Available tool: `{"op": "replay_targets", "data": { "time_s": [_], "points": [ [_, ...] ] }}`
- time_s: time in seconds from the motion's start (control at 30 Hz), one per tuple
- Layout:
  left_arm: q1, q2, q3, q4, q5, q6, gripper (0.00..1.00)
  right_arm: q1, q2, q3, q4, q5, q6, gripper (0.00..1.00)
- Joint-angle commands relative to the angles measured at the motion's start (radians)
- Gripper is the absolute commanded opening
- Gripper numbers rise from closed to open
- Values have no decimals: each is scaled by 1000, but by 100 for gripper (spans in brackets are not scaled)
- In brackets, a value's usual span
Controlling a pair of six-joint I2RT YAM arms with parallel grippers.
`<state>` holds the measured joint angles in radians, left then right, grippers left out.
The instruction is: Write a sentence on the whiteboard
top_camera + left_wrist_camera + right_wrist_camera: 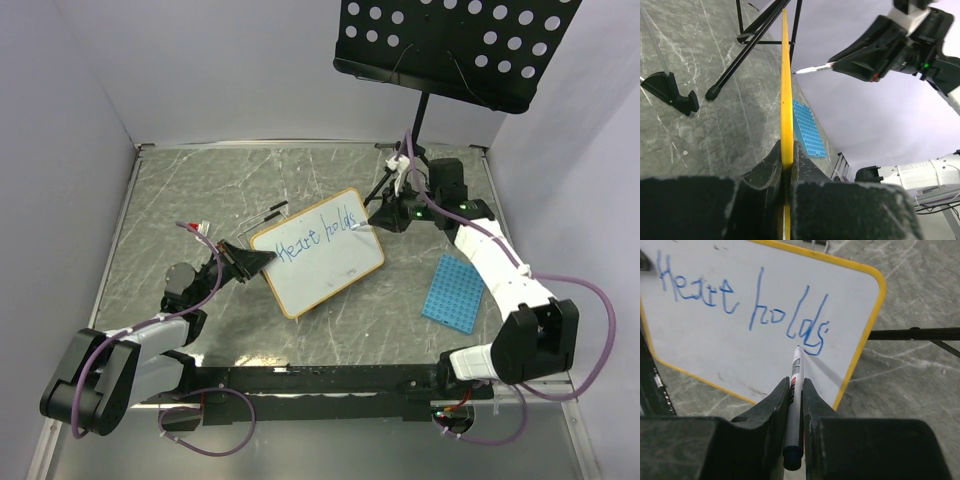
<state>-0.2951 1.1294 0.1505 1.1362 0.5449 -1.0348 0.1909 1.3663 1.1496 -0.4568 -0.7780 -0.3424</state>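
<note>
1. A grey, marble-veined table (180, 200), walled in by pale panels, is serving as the stage, with two black-and-white arms reaching in from its near edge.
2. The left gripper (786, 159) is pinching shut on the tan-orange frame of the whiteboard (330, 270), one padded finger pressing on each side of the board's edge.
3. The board is stretching straight out ahead of the left claw. Its glossy white face is turning toward the right claw, which is working at the far corner.
4. The right gripper (796, 386) is clamping tight on a slim marker (795, 415). The barrel is running between the fingers and the tip is poking forward past the fingertips.
5. The sentence (740, 305), in thin blue slanted script, is showing two words, "Heart holds". It is running across the board ahead of the right claw and off to its left. The marker tip is sitting right at the tail of the last letter, and it is unclear whether it is touching the surface.
6. A blue grid tray (455, 292) is lying flat on the table behind the right claw, beside that arm and well apart from the board. A black perforated music-stand panel (450, 45) is looming beyond and above the same claw.
</note>
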Motion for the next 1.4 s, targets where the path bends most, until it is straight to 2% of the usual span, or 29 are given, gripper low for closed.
{"op": "replay_targets", "data": {
  "time_s": [0.0,0.37,0.67,1.37],
  "points": [
    [1,-42,11,126,-2,-19,1,-8,-114,38,52,-92,40,0],
    [2,-46,3,140,-16,-42,1,19,-162,-28,44,-267,33,0],
    [4,-85,-3,120,-20,-50,1,134,-200,-59,12,-270,-59,0],
    [2,-111,-34,131,-63,-70,1,214,-202,-68,-42,-234,-159,0]
  ]
}}
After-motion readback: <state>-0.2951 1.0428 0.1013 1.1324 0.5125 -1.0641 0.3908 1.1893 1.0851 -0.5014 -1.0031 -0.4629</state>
